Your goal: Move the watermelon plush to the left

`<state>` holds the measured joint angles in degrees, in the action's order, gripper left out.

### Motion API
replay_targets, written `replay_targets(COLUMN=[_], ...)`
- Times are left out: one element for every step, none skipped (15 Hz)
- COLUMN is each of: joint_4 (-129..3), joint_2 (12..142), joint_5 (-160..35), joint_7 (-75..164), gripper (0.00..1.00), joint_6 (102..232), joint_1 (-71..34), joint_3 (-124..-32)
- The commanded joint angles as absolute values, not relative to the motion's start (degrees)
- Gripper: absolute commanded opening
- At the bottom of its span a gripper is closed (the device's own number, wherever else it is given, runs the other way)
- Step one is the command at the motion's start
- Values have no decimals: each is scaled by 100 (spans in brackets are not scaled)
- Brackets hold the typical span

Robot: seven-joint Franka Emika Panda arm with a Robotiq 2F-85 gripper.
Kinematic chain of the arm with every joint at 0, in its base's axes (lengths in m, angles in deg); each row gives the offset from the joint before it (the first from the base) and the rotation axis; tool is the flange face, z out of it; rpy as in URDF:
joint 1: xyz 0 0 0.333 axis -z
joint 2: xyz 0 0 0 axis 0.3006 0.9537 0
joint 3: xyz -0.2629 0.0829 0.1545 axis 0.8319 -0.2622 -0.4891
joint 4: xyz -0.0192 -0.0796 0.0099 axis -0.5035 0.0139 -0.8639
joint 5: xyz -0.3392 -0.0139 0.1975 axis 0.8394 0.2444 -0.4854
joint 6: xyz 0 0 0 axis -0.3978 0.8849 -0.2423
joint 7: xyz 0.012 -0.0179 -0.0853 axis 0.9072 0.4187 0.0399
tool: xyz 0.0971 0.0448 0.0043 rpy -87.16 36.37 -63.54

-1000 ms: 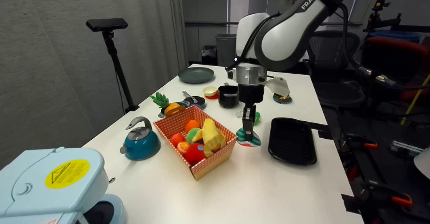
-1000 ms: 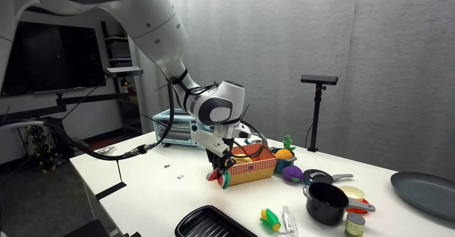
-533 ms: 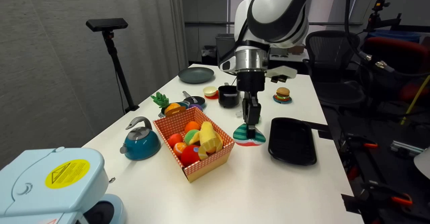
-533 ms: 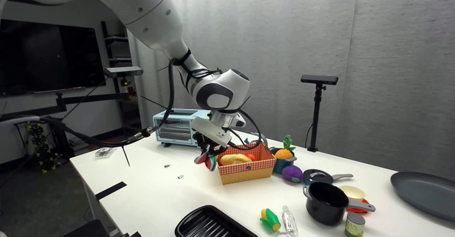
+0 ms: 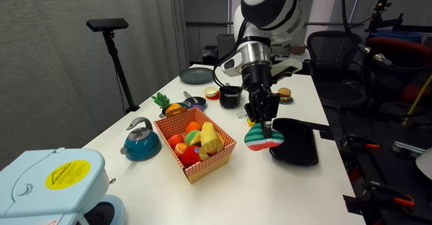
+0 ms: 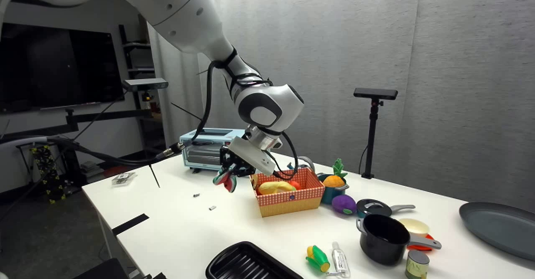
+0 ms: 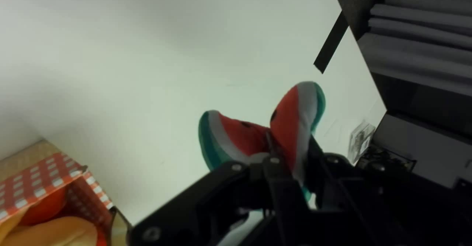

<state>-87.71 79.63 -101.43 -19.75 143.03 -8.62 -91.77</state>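
Holding the watermelon plush (image 5: 255, 138) clamped in the claw (image 5: 266, 131), seemingly folded at the middle in the dark wrist view, up in the air over the white surface (image 5: 243, 188), near the red-checked basket (image 6: 292, 206).

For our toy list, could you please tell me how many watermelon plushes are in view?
1: the watermelon plush, pinched in the gripper above the table; the wrist view shows it creased into two lobes. Others may be hidden in the basket.
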Motion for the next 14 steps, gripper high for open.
replay_targets(joint_4=[-8408, -8346, -8275, -8237, -8189, -8163, -8118, -8077, -8035, -7996, -7972, -7945, -7919, -7902], joint_2=[8149, 8184, 8230, 8255, 8288, 8307, 8350, 8389, 8433, 8475, 8501, 8525, 8549, 8567], joint_5=[-10335, -10306, -10248, -10232, -10216, -10165, -10162, -10165, -10167, -10173, -10171, -10171, -10172, -10175], joint_7=[-2799, -2922, -2994, -3119, -3172, -3294, -3363, -3418, -3472, -3508, -3547, -3585, -3611, -3628], gripper=[4, 4, 4, 41, 42, 49, 56, 65, 72, 81, 88, 96, 99, 100], joint_6=[13203, 12962, 12726, 12575, 12447, 12272, 12163, 12073, 11989, 11919, 11862, 11820, 11782, 11772], joint_1=[-804, -821, -848, -865, -886, -847, -857, -871, -880, -890, -893, -892, -898, -905], joint_3=[-9007, -8951, -8899, -8859, -8821, -8759, -8731, -8702, -8678, -8660, -8646, -8639, -8638, -8641])
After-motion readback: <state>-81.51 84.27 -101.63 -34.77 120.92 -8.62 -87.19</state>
